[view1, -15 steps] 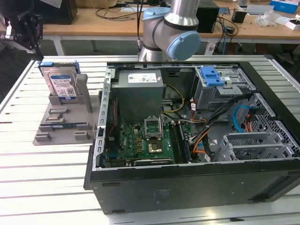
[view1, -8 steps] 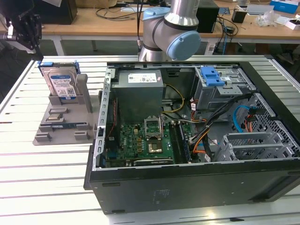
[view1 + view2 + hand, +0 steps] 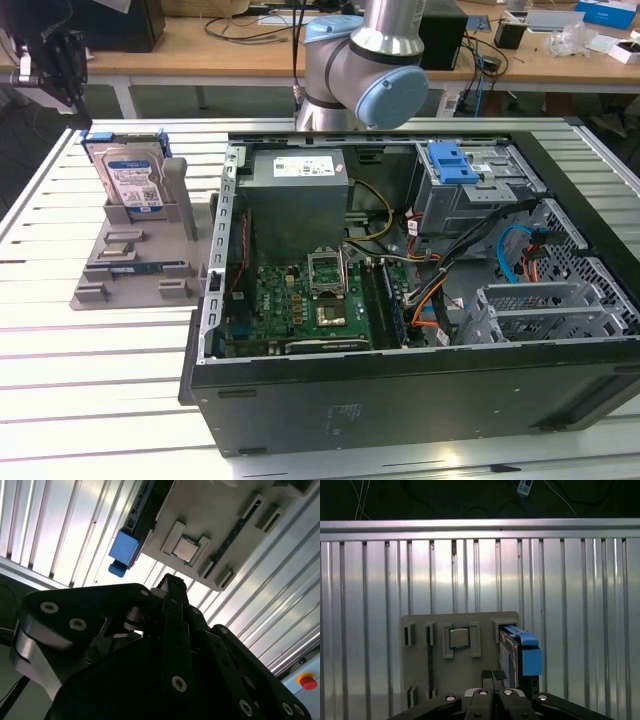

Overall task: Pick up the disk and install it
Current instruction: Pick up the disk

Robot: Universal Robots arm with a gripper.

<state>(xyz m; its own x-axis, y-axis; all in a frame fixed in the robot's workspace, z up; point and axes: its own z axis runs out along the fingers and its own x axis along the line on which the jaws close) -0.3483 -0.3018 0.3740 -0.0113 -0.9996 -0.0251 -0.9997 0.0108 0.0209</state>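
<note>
In the first wrist view the gripper [image 3: 492,675] is cut off by the frame edge, and its fingertips [image 3: 486,674] are seen pressed together on nothing. The disk [image 3: 128,178], silver with a blue-and-white label and blue frame, is stood upright in a grey holder [image 3: 120,270] on the bench [image 3: 100,400], in the upper left of the exterior view. Its lower part is hidden by the holder.
</note>
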